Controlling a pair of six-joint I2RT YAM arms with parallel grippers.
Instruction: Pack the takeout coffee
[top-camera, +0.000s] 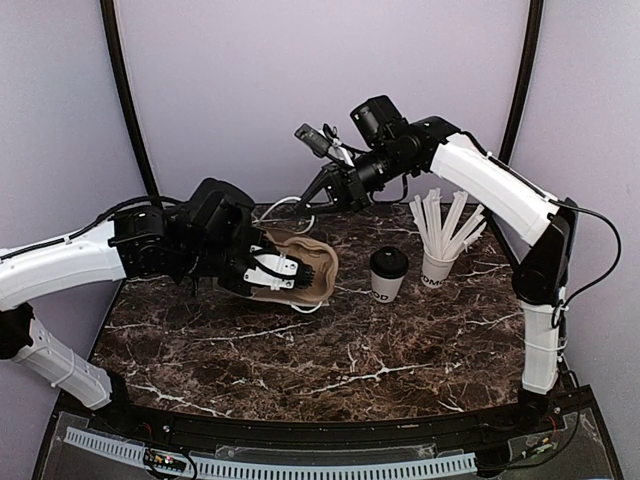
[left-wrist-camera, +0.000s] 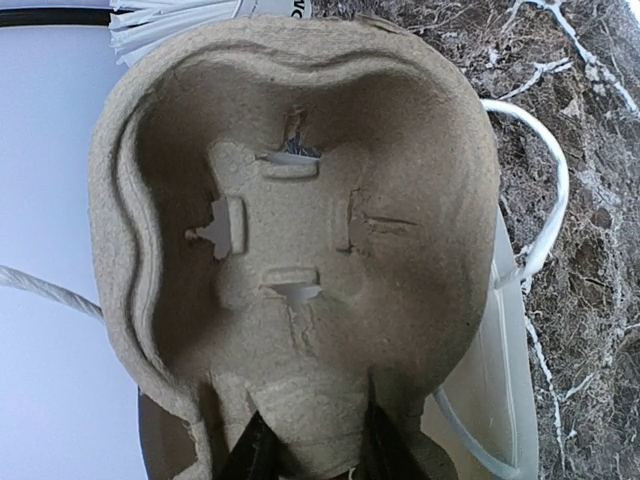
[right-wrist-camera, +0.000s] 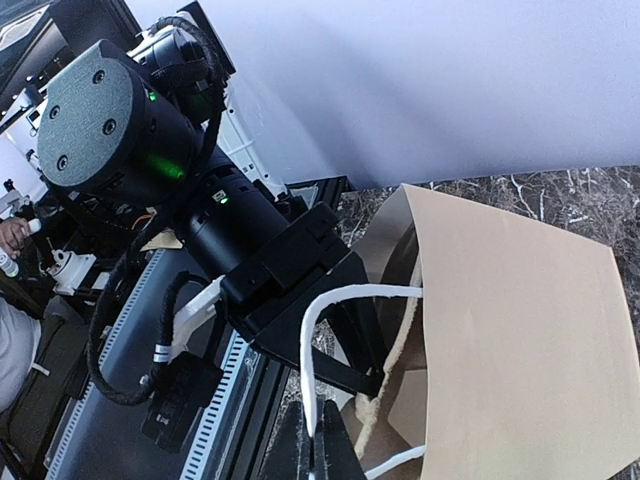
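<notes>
Takeout coffee (top-camera: 388, 278) upright, lid (top-camera: 389, 259) up; L jaws grip carrier (left-wrist-camera: 300, 200), R jaws pinch handle (right-wrist-camera: 370, 290).

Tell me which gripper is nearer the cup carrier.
Left. The left gripper clamps the cup carrier; the right gripper is raised behind it, pinching the bag handle.

You're working in a robotics lab, inside a staged recording booth. A plain pale backdrop (top-camera: 320, 90) closes off the back and sides, with black curved poles (top-camera: 127, 100) running up in front of it. The marble-patterned tabletop (top-camera: 300, 350) has the left arm (top-camera: 60, 265) and right arm (top-camera: 490, 180) mounted at its near edge, along a slotted cable duct (top-camera: 300, 466). The takeout coffee (top-camera: 388, 272) and a cup of wrapped straws (top-camera: 440, 245) stand on it like props. Your right wrist view catches cluttered equipment (right-wrist-camera: 60, 270) beyond the table.
</notes>
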